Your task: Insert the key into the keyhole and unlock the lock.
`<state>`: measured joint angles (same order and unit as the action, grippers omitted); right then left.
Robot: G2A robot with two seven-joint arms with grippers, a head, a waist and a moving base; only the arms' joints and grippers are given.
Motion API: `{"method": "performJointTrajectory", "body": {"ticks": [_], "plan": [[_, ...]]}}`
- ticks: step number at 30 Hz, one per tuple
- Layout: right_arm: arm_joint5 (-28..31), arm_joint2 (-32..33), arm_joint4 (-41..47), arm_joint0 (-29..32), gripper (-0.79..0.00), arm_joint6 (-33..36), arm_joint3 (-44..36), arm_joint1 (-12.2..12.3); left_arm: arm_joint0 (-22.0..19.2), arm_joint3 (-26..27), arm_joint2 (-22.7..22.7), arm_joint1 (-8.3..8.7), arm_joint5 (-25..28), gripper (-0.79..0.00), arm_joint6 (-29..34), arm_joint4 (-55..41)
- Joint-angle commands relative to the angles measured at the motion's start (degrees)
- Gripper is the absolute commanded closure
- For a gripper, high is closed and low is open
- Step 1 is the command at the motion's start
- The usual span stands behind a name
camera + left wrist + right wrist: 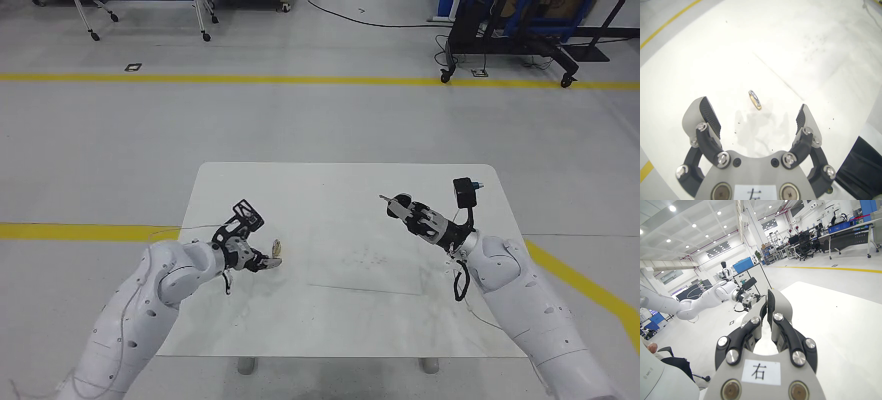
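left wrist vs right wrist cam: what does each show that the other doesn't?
Left wrist: the lock on the table, in line with the gap of the open left tool.
Right wrist: the right tool, shut (the top view has the key sticking out of it), the left arm beyond it, and the hall with desks and chairs.
Both: the white table, and the left tool, close up in one, far off and partly behind the right tool in the other.
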<state>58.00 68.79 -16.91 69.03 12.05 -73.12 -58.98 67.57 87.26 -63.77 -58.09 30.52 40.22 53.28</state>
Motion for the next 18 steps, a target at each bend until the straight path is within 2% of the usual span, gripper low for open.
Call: {"method": "performJointTrajectory", "body": {"ticks": [1, 11, 14, 18], "plan": [[0.0, 0.0, 0.0, 0.0, 0.000, -0.1, 0.0, 0.0, -0.9, -1.0, 1.3, -0.36, -0.5, -0.785, -0.1, -0.5], [0.0, 0.0, 0.0, 0.0, 0.000, -0.1, 0.0, 0.0, -5.9, -6.9, 5.8, -1.89, -1.2, -0.785, 0.9, -1.8], [0.0, 0.0, 0.0, 0.0, 0.000, -0.1, 0.0, 0.0, -7.6, -9.0, 6.9, -2.42, -1.9, -0.714, 0.5, -2.1], [0.0, 0.0, 0.0, 0.0, 0.000, -0.1, 0.0, 0.0, -9.3, -11.7, 8.6, -3.11, -2.3, -0.671, 0.5, -2.3]]}}
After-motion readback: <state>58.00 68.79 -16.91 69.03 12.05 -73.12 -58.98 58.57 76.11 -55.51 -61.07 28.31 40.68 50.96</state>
